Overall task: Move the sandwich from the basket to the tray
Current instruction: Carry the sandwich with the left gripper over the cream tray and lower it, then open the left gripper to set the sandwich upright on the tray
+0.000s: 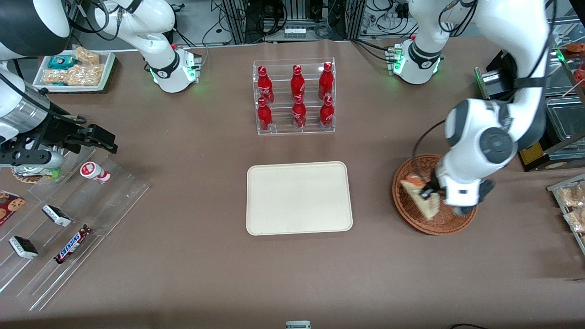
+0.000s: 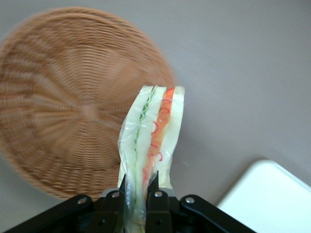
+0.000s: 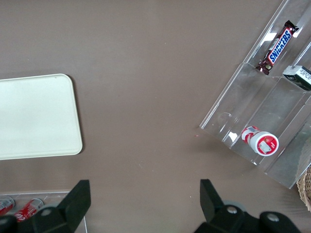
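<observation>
Over the basket [image 1: 413, 214], at the working arm's end of the bench [image 1: 192, 274]: gripper [image 1: 432, 194], fingers [image 2: 154, 206] pinching the sandwich [image 1: 421, 197] at one end. Sandwich: wrapped in clear film, green and red-orange filling visible along its edge; held above the basket's weave, raised clear of it in the wrist view. Pinched end partly hidden between the fingers. Basket: reddish-brown wicker, part covered by the arm's wrist in the front view, blurred in the wrist view. Tray [image 1: 299, 197]: cream, rectangular, bare, mid-bench, well apart from the basket toward the parked arm's end; only one corner shows in the wrist view. Bottle rack [image 1: 295, 97]: clear, six red bottles, farther from the front camera than the tray.
</observation>
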